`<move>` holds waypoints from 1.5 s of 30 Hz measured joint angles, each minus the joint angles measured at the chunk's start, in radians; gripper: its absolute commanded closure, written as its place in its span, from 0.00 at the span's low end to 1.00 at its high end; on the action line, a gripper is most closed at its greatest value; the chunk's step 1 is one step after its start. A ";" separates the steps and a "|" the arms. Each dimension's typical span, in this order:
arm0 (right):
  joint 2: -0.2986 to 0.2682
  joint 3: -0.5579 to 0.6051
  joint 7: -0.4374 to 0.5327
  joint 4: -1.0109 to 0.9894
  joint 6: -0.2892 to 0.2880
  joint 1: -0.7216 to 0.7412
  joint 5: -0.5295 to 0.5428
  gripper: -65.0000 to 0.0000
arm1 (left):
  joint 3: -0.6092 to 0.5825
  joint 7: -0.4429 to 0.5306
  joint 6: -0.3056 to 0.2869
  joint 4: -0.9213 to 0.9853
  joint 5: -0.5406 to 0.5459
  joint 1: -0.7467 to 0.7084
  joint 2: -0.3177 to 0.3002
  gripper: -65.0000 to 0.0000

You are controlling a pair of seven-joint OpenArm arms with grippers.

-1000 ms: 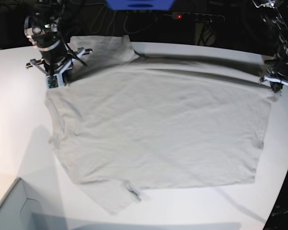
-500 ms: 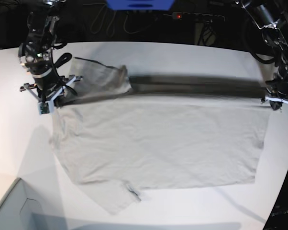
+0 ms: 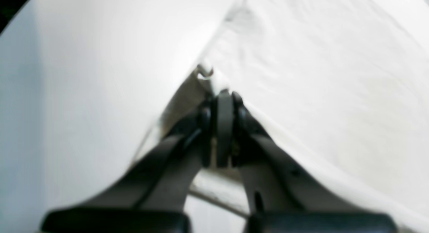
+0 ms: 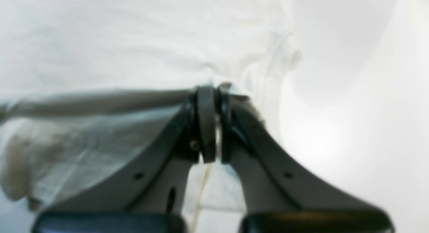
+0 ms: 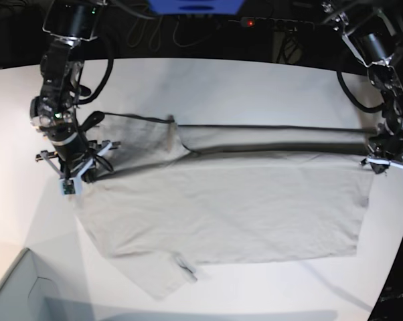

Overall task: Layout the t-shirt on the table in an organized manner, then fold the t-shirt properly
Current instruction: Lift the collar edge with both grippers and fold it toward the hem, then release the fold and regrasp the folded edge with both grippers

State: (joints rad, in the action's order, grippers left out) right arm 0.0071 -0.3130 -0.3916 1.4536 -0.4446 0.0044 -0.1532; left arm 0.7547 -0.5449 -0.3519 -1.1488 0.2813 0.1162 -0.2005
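Note:
The light grey-beige t-shirt (image 5: 221, 214) lies spread across the white table (image 5: 255, 80), collar end at the left of the base view. Its far long edge is raised and stretched in a taut line between my two grippers. My right gripper (image 5: 77, 177) is shut on the shoulder corner by the far sleeve (image 5: 141, 137). My left gripper (image 5: 383, 162) is shut on the hem corner. In the left wrist view the left gripper (image 3: 223, 95) pinches a fold of t-shirt (image 3: 318, 75). The right wrist view shows the right gripper (image 4: 212, 89) pinching the t-shirt (image 4: 134, 42).
A pale open box (image 5: 14, 294) fills the near left corner. The near sleeve (image 5: 165, 274) points toward the front edge. Behind the table's curved far edge are a blue object (image 5: 195, 5), a power strip (image 5: 268, 24) and cables.
Both grippers have moved toward the near side, carrying the shirt's far edge with them. That edge has lifted off the table and now hangs over the shirt body.

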 measured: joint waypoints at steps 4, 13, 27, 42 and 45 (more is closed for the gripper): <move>-0.018 0.000 0.008 -0.076 0.000 0.054 0.000 1.00 | -0.024 0.004 0.000 0.058 0.000 0.042 -0.015 1.00; -0.038 0.000 0.010 -0.158 0.000 0.086 -0.003 1.00 | -0.024 0.003 0.004 0.136 -0.002 0.090 -0.015 1.00; -0.039 -0.003 0.015 0.018 0.002 0.029 0.000 0.50 | -0.008 0.002 0.002 0.111 0.005 0.098 -0.018 0.39; 0.043 -0.003 -0.052 0.002 0.000 -0.207 -0.002 0.47 | 0.051 0.007 -0.003 0.134 0.006 -0.008 -0.034 0.38; 0.043 -0.003 -0.042 -0.014 0.000 -0.208 0.002 0.49 | 0.051 0.007 -0.003 0.134 0.006 -0.007 -0.034 0.38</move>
State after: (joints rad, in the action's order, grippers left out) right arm 0.0505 -0.3157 -0.4332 1.4395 -0.4446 -0.2031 -0.1509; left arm 0.8062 -0.5377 -0.3553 -1.0153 0.2878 0.1089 -0.2340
